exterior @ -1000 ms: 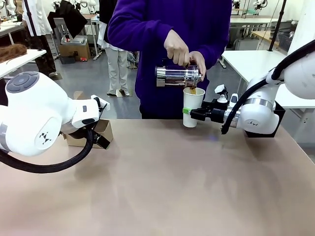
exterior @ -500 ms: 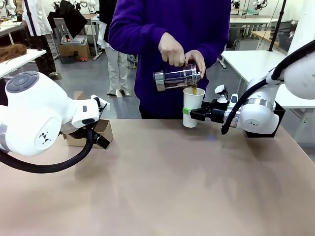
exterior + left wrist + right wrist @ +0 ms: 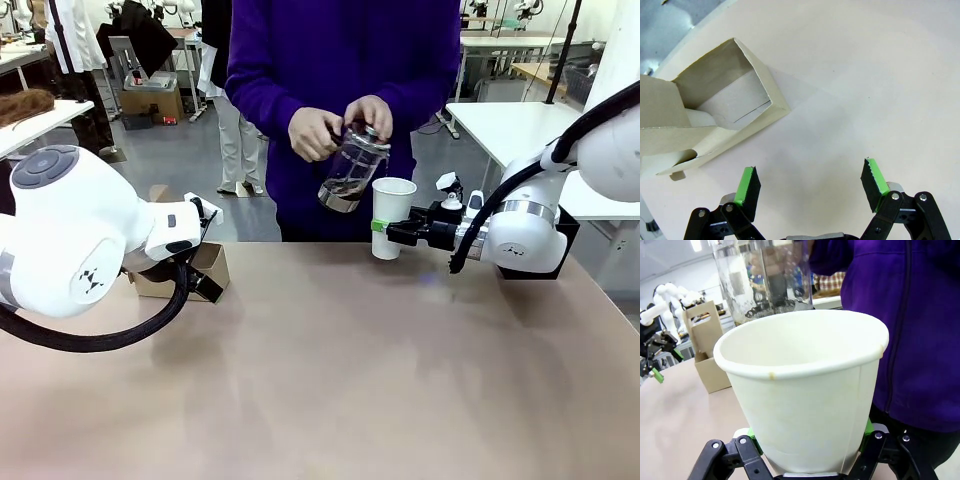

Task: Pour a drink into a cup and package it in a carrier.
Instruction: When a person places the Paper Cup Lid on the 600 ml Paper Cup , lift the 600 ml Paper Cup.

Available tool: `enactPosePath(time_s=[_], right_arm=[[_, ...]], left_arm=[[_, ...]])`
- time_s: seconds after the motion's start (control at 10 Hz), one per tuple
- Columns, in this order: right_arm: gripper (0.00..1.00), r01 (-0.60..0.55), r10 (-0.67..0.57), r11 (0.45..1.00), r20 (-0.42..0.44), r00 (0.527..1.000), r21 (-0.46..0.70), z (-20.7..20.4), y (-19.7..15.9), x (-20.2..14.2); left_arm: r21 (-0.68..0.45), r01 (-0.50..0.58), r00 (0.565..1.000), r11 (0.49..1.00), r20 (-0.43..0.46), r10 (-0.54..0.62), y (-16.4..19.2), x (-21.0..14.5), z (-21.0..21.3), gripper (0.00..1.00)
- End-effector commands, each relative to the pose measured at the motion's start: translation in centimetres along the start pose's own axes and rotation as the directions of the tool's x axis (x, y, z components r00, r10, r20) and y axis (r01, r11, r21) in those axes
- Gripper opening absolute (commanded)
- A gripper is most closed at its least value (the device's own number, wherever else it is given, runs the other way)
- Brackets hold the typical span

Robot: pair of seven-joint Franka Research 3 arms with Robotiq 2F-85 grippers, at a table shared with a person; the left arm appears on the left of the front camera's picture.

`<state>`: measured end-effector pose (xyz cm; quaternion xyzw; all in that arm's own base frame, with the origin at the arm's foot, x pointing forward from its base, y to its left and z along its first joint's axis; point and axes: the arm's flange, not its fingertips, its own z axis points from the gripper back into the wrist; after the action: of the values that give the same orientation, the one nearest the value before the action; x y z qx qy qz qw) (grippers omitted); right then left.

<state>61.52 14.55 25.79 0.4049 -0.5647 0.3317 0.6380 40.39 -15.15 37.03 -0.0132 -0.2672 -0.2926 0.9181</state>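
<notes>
One change: pitcher (image 3: 352, 172) has swung off the cup (image 3: 392, 215); pouring seems finished. Right gripper (image 3: 385, 228) clamps the cup; left gripper (image 3: 810, 187) gapes.

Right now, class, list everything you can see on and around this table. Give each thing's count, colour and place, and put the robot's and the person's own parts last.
Cup: one, white, upright at the far side of the table, in front of the person.
Pitcher: one, clear glass and chrome, tilted, just left of the cup.
Carrier: one, brown cardboard, on the table's left side.
Box: one, black, behind the right arm.
Table: one, tan.
Left gripper: one, black with green pads, open beside the carrier.
Right gripper: one, same colours, shut on the cup.
Person's hands: two, holding the pitcher.
</notes>
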Motion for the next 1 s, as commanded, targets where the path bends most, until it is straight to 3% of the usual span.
enactPosePath(time_s=[0.0,0.9], right_arm=[[0.81,0.0,0.0,1.0,0.003,1.0,0.0,0.11,0.32,0.51],[0.81,0.0,0.0,1.0,0.003,1.0,0.0,0.11,0.32,0.51]], left_arm=[[-0.001,-0.001,1.0,1.0,0.001,0.001,0.01,-0.01,0.03,1.0],[-0.001,-0.001,1.0,1.0,0.001,0.001,0.01,-0.01,0.03,1.0]])
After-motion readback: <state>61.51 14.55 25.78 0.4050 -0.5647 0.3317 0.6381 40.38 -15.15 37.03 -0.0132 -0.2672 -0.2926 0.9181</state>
